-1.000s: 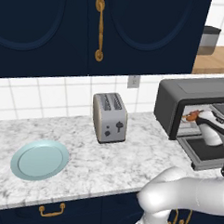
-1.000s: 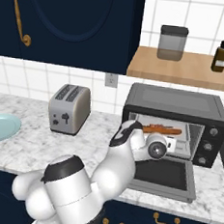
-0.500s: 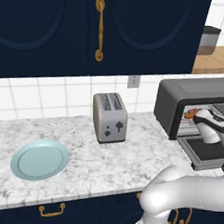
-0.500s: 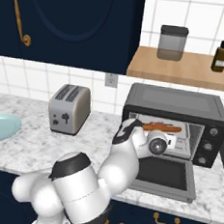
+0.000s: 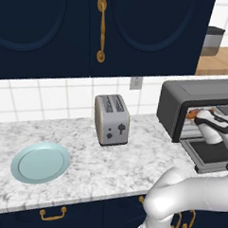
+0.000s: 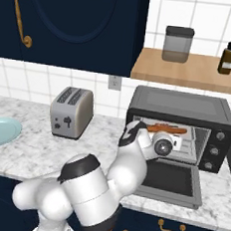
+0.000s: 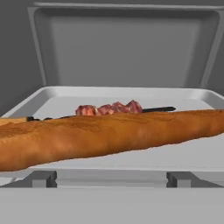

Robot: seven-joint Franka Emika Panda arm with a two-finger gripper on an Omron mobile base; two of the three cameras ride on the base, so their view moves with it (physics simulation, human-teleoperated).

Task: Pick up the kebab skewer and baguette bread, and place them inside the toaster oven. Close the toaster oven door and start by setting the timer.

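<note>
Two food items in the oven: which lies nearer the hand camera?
The baguette bread: thick orange-brown loaf in front, partly hiding the thin kebab skewer behind it.

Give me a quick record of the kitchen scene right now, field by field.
baguette: lying on the tray inside the toaster oven, in front of the skewer
skewer: on the same tray, behind the loaf
oven door: dropped open
pincer: at the oven mouth; open or shut can't be told
toaster: on the counter, left of the oven
plate: far left

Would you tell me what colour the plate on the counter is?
Pale blue-green plate, clearest in the left base view.
</note>
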